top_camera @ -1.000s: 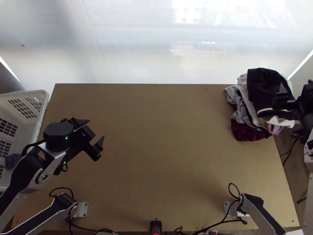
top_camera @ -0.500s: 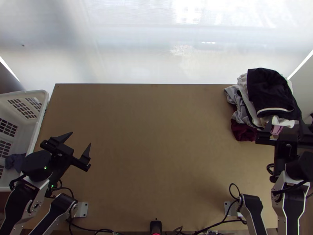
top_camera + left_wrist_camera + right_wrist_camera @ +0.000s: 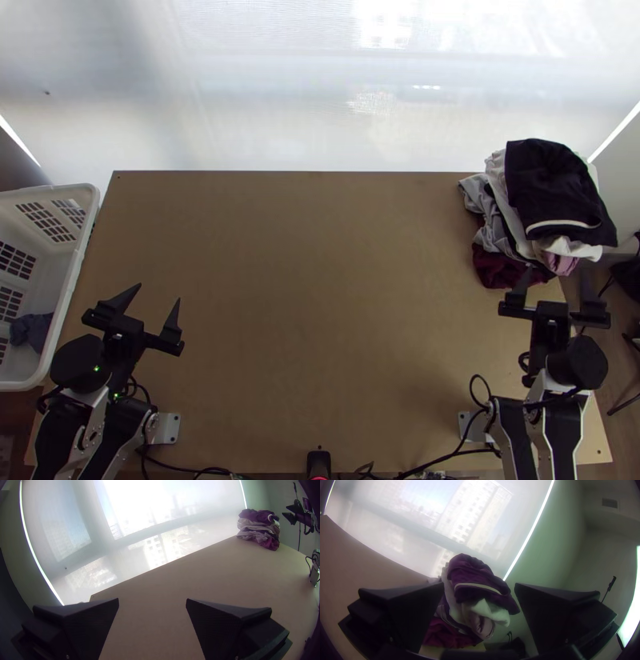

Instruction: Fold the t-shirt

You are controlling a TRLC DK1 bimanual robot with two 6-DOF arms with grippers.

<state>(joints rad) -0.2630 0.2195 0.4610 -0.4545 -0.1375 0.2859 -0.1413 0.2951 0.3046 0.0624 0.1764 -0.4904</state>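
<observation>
Fingers are held apart on the left tool [image 3: 158,293] and right tool [image 3: 555,270]. Clothes [image 3: 496,232] are piled at the tabletop's [image 3: 336,304] far right corner, partly covered by a dark garment [image 3: 552,184]; the t-shirt cannot be singled out. A basket [image 3: 74,280] is cut off at left.

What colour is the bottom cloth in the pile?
Dark red cloth, clearest in the top view.
</observation>
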